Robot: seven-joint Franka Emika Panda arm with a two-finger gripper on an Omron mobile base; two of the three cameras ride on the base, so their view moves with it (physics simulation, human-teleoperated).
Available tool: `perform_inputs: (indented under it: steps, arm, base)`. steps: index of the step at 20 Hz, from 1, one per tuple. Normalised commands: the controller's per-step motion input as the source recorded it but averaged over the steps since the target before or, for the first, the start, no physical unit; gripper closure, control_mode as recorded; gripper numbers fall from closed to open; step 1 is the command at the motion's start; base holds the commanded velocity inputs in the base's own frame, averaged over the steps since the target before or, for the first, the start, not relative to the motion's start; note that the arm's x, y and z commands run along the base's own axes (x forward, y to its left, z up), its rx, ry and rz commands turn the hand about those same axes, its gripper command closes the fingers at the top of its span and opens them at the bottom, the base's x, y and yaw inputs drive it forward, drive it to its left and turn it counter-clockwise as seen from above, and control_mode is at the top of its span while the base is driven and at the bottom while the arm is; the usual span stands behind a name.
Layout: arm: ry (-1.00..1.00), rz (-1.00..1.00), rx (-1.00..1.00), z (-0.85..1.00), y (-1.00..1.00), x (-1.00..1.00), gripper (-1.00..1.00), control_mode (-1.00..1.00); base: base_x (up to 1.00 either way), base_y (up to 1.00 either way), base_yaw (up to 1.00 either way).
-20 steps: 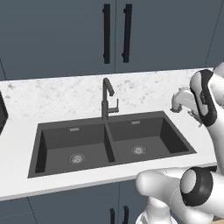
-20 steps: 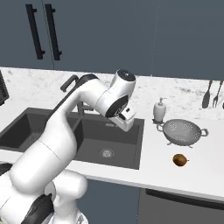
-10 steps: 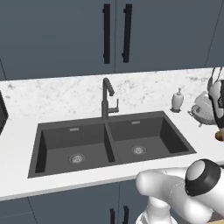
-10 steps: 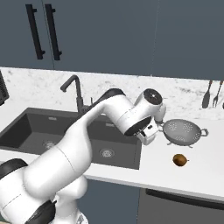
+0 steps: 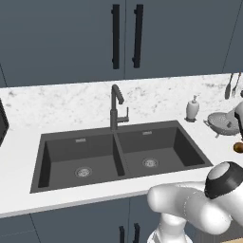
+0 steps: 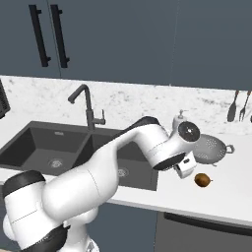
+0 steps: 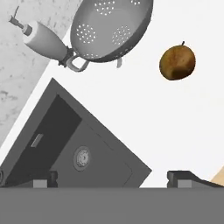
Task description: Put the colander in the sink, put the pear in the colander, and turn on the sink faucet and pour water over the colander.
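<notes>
On the counter (image 6: pixel 231 189), unlabelled soap bottle (image 5: pixel 192 108)

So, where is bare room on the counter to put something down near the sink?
Both basins of the sink are bare. The counter strip behind the faucet is free. It is crowded to the right: soap dispenser, colander and pear sit close together.

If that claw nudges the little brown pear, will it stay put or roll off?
Probably rolls: the pear looks round and lies loose on the smooth counter. Likely firm, so it shouldn't squash. The open tool could span it easily.
</notes>
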Motion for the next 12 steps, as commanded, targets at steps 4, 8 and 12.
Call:
perform_inputs:
  steps: [4,8,12]
  arm:
    - [0.0,-0.13,0.01,-0.12,-0.56,0.21,-1.0,-1.0]
    - [0.0,-0.1,0.02,0.0,-0.26,0.33,-1.0,-1.0]
    - [0.01,-0.11,0.01,0.0,-0.02,0.39,-1.0,-1.0]
  base:
    - [0.0,0.0,0.0]
    - [0.0,0.0,0.0]
    - [0.0,0.0,0.0]
